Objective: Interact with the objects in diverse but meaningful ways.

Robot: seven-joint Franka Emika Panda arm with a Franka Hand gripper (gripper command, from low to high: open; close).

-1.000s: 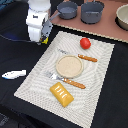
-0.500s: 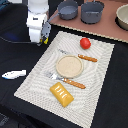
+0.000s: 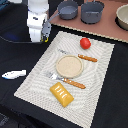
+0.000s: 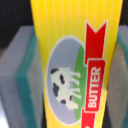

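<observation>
The yellow butter packet with a red banner and cow picture [image 4: 75,65] fills the wrist view, gripped between the grey, teal-edged pads [image 4: 22,75] of the jaws, which are closed onto its two sides. In the exterior view the white gripper [image 3: 40,37] hangs just off the far corner of the striped beige placemat [image 3: 100,70] at the exterior view's left, with bare black worktop [image 3: 15,50] open beside it. The red tomato [image 3: 85,43], round tan plate [image 3: 68,65], orange ridged biscuit block [image 3: 61,93] and white-blue fish [image 3: 13,74] lie well apart from it.

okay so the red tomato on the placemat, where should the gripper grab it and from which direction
Hedged advice: come straight down from above and close across the widest part of the red tomato. It is round and sits free on the placemat, the knife lying just beside it, so no side is better. The gripper already holds a yellow butter packet.
</observation>
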